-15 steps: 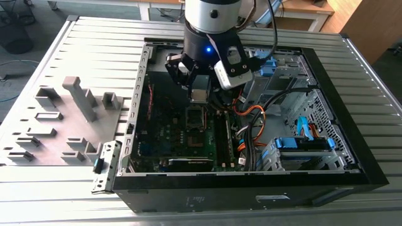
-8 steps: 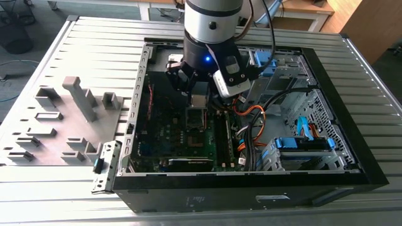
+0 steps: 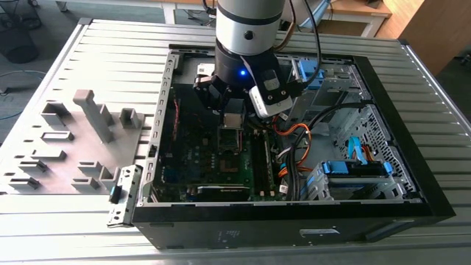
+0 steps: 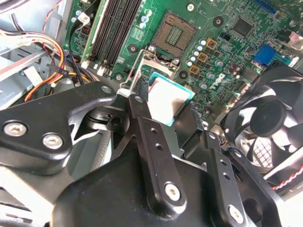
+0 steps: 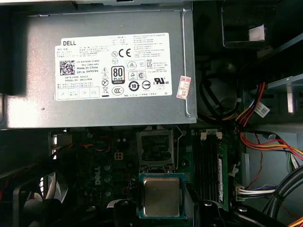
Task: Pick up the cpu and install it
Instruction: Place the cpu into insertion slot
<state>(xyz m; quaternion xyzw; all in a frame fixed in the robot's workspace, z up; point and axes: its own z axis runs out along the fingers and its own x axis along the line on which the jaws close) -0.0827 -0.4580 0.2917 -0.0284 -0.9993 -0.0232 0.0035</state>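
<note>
My gripper hangs inside the open computer case, shut on the cpu. The cpu is a small flat square with a silvery top and a teal rim, pinched at its edges between the black fingers. Just beyond the chip lies the empty socket on the green motherboard, with its metal retention frame swung up. In the first wrist view the cpu sits a short way from the dark socket opening, level and above the board.
The grey power supply box lies beyond the socket. Memory slots and coloured cables run on one side, and a black fan stands on the other. A grey tray with blocks rests outside the case at the exterior view's left.
</note>
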